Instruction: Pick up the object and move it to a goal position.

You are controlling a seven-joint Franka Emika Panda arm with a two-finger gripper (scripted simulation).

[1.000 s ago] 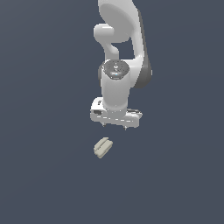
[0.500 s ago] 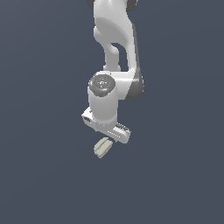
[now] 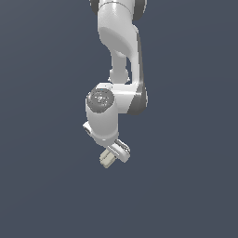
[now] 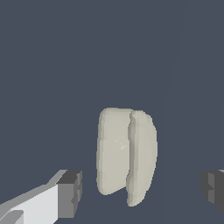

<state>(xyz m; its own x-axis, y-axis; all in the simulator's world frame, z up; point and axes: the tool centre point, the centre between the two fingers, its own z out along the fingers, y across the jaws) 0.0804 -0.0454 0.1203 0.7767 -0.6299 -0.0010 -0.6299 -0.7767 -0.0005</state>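
The object [image 4: 126, 155] is a small pale beige oblong block with a lengthwise groove, lying on the flat dark grey surface. In the wrist view it sits between my two dark fingertips [image 4: 70, 193], with a clear gap on each side. My gripper [image 4: 142, 192] is open and touches nothing. In the exterior view the white arm reaches down and my gripper [image 3: 116, 153] hangs right over the object [image 3: 106, 159], covering only its upper right end; most of it shows.
The dark grey surface [image 3: 46, 186] runs flat all around the arm. Nothing else shows on it.
The arm has come down and swung toward the object. The hand, which hung above and apart from the block, now covers only its upper right end.
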